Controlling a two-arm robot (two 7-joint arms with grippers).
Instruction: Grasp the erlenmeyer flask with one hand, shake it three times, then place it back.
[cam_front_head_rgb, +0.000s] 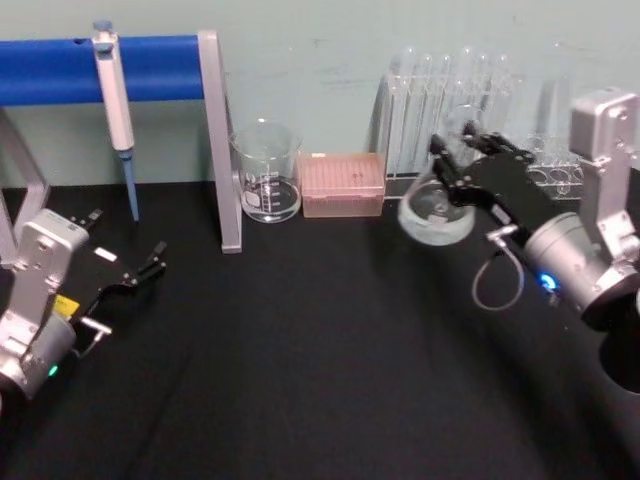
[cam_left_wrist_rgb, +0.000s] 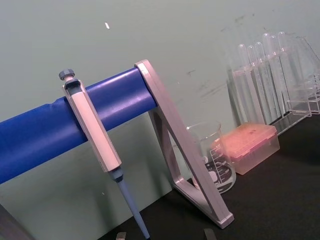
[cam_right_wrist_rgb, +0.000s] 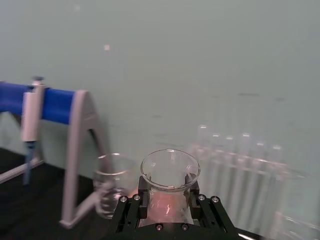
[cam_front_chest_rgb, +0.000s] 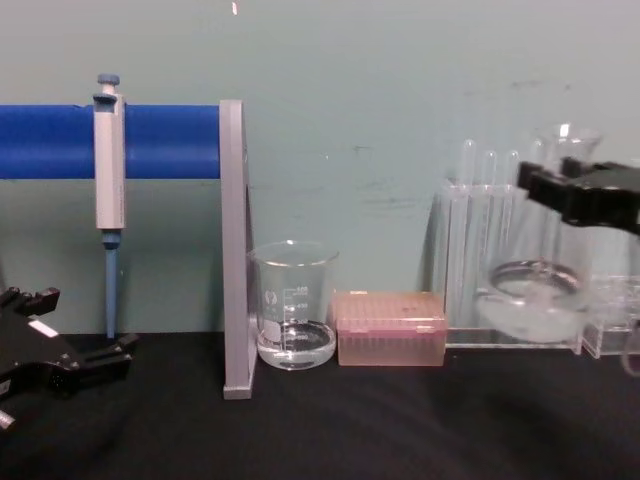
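- The right gripper (cam_front_head_rgb: 458, 168) reaches in from the right of the scene, its jaws pinched on the neck of the erlenmeyer flask (cam_front_head_rgb: 434, 214), on a silver-grey wrist with a looped cable.
- The flask hangs clear of the black table (cam_front_head_rgb: 300, 360), right of centre, in front of the test-tube rack (cam_front_head_rgb: 455, 90) at the far wall; its wide base shows pale and smeared.
- Seen from the chest, the flask (cam_front_chest_rgb: 538, 295) leans slightly, its flared lip above the black fingers (cam_front_chest_rgb: 590, 195) and its base above the tabletop.
- From the right wrist, the flask's open rim (cam_right_wrist_rgb: 170, 170) sits just above the gripper (cam_right_wrist_rgb: 169, 200), a finger on each side of the neck.
- The left gripper (cam_front_head_rgb: 150, 262) rests low at the near left of the table, well apart from the flask, with its jaws spread (two fingertips (cam_left_wrist_rgb: 210, 233) stand apart at the edge of the left wrist view).
- A glass beaker (cam_front_head_rgb: 267, 172) and a pink tip box (cam_front_head_rgb: 343, 184) stand side by side by the far wall, left of the flask.
- A pipette (cam_front_head_rgb: 116, 110) hangs on a blue bar stand (cam_front_head_rgb: 50, 68) at the far left.
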